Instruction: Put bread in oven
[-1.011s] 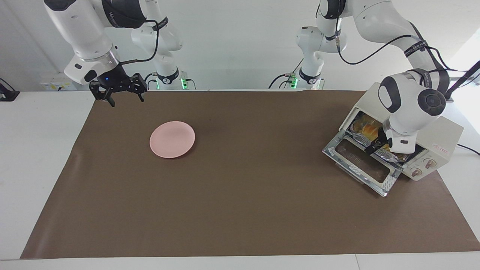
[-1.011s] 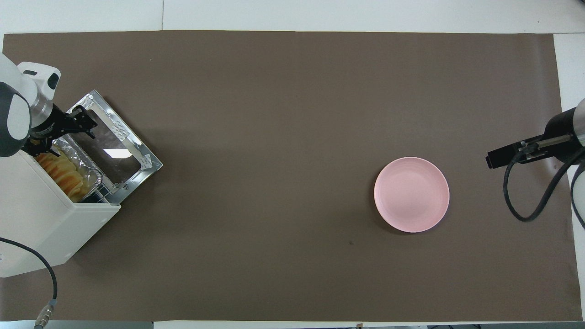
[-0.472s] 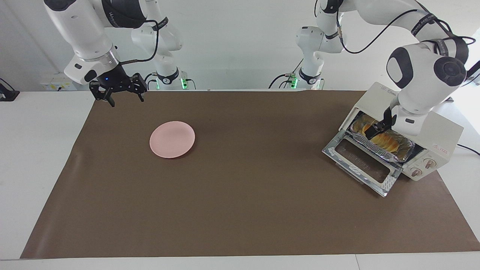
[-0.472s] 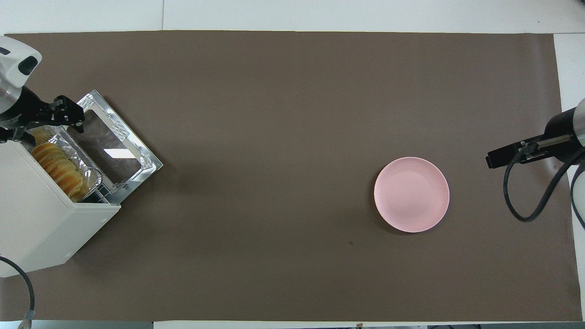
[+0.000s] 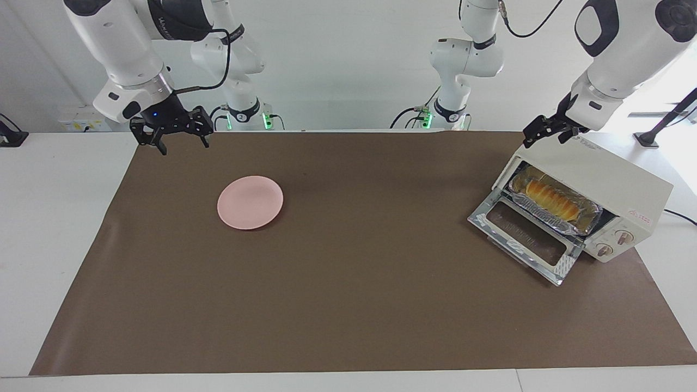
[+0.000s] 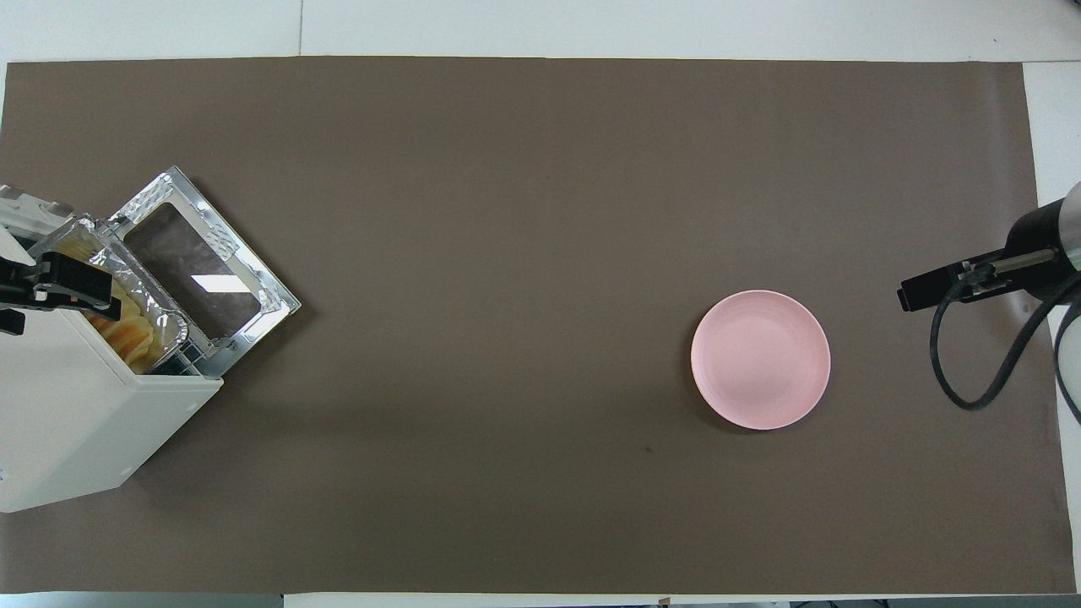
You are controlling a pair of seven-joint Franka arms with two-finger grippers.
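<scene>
The cream-white oven (image 5: pixel 610 174) stands at the left arm's end of the table with its glass door (image 5: pixel 525 235) dropped open. The golden ridged bread (image 5: pixel 550 198) lies in a crinkled foil tray (image 5: pixel 591 218) on the rack inside the oven; it also shows in the overhead view (image 6: pixel 131 325). My left gripper (image 5: pixel 544 139) is open and empty, raised in the air over the oven's top edge, apart from the bread. My right gripper (image 5: pixel 183 145) is open and empty, waiting over the brown mat's edge at the right arm's end.
A round pink plate (image 5: pixel 250 202) lies empty on the brown mat (image 5: pixel 348 305) toward the right arm's end. The open oven door juts out over the mat. A black cable (image 5: pixel 680 216) runs from the oven off the table.
My left gripper has lifted out of the oven mouth and risen above the oven's top, leaving the bread in the foil tray inside. The right arm has not moved.
</scene>
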